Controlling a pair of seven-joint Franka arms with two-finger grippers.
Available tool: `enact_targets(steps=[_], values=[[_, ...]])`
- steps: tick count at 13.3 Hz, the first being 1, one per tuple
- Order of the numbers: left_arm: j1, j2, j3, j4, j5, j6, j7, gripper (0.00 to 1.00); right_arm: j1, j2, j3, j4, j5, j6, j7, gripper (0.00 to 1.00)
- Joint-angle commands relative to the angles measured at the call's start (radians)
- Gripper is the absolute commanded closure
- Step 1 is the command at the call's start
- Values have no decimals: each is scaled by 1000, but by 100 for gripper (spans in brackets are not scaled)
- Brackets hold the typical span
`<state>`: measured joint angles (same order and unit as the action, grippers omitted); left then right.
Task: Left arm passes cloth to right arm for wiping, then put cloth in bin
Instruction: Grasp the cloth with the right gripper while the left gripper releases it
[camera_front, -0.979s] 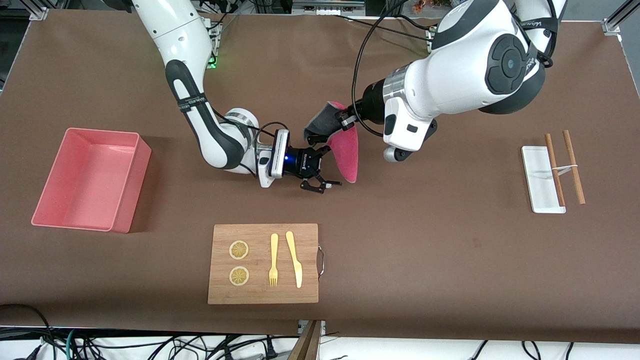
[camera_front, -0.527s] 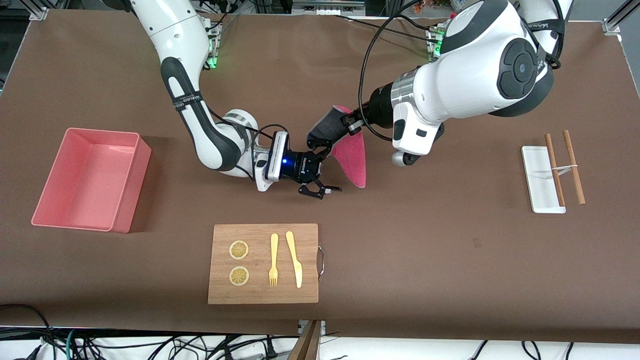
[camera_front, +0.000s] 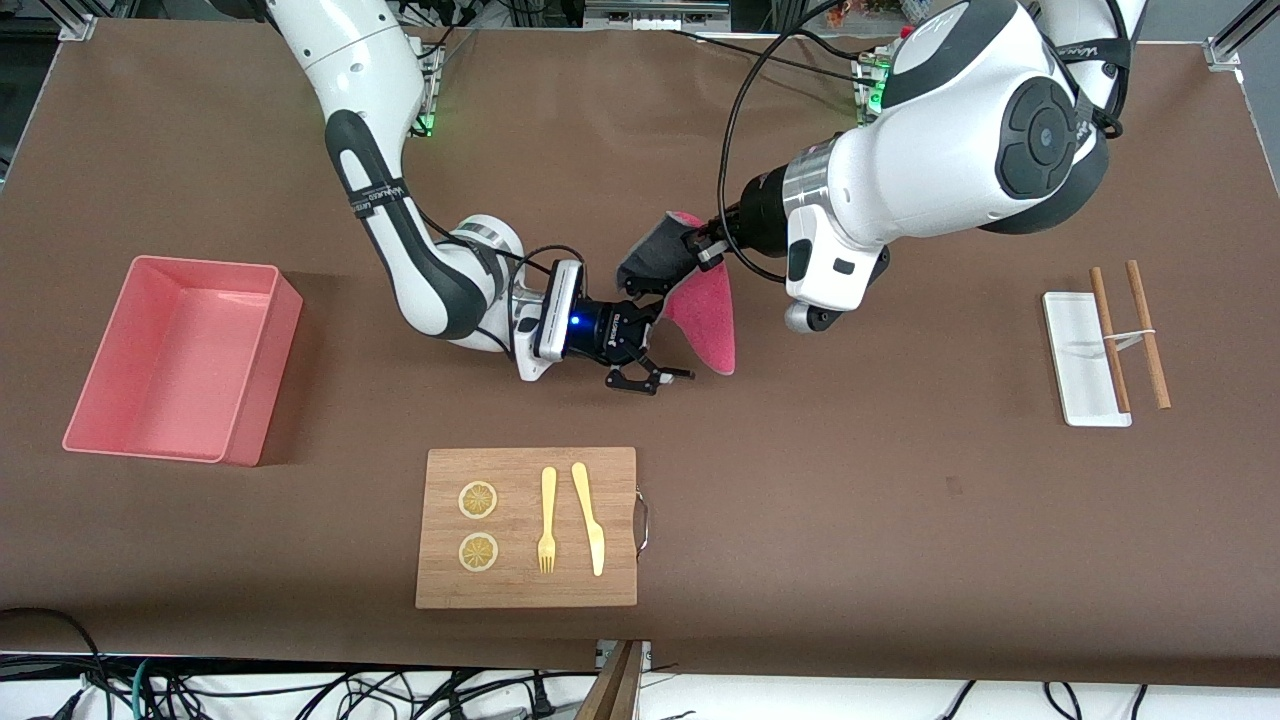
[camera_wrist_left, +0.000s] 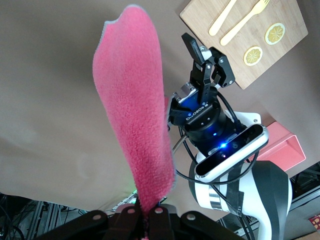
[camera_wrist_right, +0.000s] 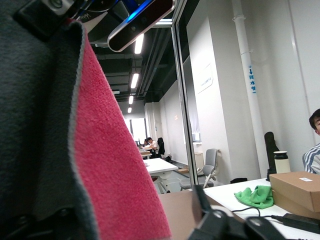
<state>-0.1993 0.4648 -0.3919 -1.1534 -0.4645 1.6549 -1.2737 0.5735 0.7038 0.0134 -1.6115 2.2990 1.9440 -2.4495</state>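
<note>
Front view first: we've got the left gripper (camera_front: 697, 243) up over the middle of the table, pinched tight on the top edge of the cloth (camera_front: 705, 320), which hangs down with its pink face toward the camera and grey face folded up top. Our right gripper (camera_front: 655, 335) sits level right at the cloth's lower part, fingers spread apart on either side of it, not clamped. Left wrist view shows the same cloth (camera_wrist_left: 135, 120) dangling. The bin (camera_front: 180, 358) sits at the right arm's end of the table.
</note>
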Motion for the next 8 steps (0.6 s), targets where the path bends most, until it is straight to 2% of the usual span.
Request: enact_targets(steps=[1,3,4,8], values=[[0,-3,4,15,-16,-21,-15,100,8,6,0,39,20,36,0,71],[1,-5,4,15,-17,-21,-15,100,6,6,0,39,22,36,0,97],[1,-5,4,14,-16,-21,-15,100,5,6,0,39,20,36,0,100],[3,-5,4,15,-17,-21,-16,100,-6,5,-9,48,10,35,4,100]])
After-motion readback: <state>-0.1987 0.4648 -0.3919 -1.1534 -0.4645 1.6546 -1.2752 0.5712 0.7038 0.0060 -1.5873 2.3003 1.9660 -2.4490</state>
